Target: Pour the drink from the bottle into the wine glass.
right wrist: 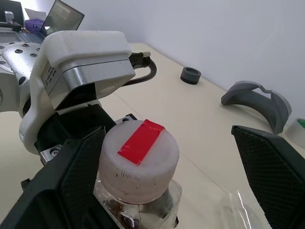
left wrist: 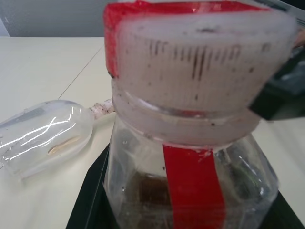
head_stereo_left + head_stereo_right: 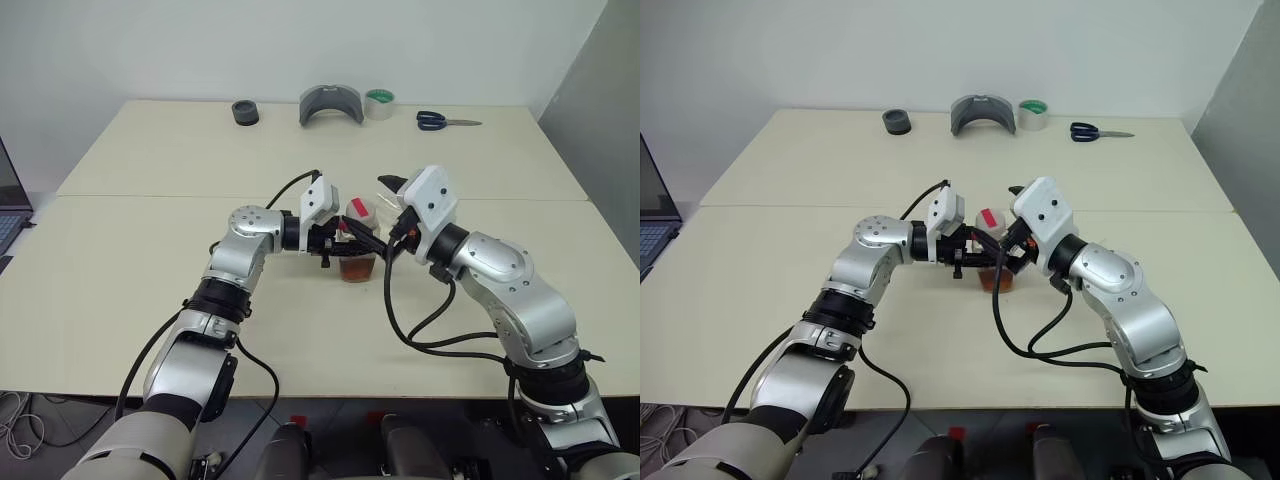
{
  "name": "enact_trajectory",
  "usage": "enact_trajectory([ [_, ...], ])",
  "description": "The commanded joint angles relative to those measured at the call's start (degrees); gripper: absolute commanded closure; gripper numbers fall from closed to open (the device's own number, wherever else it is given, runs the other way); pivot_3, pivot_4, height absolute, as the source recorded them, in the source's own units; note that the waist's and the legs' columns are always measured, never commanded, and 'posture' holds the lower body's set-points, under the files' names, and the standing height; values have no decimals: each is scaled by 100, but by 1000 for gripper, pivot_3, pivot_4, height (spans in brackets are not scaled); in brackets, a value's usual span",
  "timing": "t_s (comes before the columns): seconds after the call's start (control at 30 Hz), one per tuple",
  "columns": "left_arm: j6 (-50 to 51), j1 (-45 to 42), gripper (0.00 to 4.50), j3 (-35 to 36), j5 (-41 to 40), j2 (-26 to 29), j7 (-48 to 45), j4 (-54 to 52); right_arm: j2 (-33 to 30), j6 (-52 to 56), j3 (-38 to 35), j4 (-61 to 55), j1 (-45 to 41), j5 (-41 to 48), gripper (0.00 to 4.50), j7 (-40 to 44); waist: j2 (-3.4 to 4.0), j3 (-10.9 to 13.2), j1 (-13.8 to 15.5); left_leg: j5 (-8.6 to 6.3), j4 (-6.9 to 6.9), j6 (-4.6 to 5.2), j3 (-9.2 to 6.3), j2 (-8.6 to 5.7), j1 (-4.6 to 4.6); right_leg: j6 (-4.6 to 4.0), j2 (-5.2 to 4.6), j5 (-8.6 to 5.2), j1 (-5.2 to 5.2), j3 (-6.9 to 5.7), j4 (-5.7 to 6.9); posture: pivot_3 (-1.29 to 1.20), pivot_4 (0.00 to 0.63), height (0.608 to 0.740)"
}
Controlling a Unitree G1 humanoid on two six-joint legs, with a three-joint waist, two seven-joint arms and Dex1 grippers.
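So the bottle point(image 3: 357, 250) sits upright mid-table point(image 3: 150, 250), long axis straight up, cap point(image 1: 139, 160) pointing at the ceiling. The left gripper point(image 3: 340, 245) comes in from the side, roughly level, and is clamped tight on the bottle's body, so that one's got it. The right gripper point(image 1: 181, 176) is spread wide, though not all the way, one black finger point(image 1: 78, 181) just beside the cap and the other well off to the far side, nothing pinched between them; it's straddling the cap without gripping it. The cap is whitish with ribbed sides and a strip of red tape point(image 1: 141, 141) across the top, and a matching red strip runs down the clear body in the left wrist view. No readable writing or brand on any of it, just plain red tape. The drink point(image 3: 357, 268) is a reddish-brown layer at the bottom of the bottle. The glass point(image 2: 43, 136) looks to be lying on its side on the table just beside the bottle, long axis flat, with its bowl away from the bottle and the stem end toward it. Along the far edge of the table there's a black ring point(image 3: 245, 112), a grey curved piece point(image 3: 331, 104), a tape roll point(image 3: 379, 103) and blue-handled scissors point(image 3: 447, 121), all well away from the action.
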Motion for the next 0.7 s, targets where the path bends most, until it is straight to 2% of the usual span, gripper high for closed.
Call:
enact_trajectory([
  [0.03,-85,-180,2777,117,-81,20,-29,-156,-21,-37,-226,-188,-1,40,0,-1,0,0,0,0,0,0,0,0,0,0,0,0,0,0,0,0,150,740],
  [0.7,-107,-153,2777,100,-62,45,-54,-163,-163,299,-531,-497,194,374,0,-5,0,0,0,0,0,0,1,0,0,0,0,0,0,0,0,0,150,740],
])
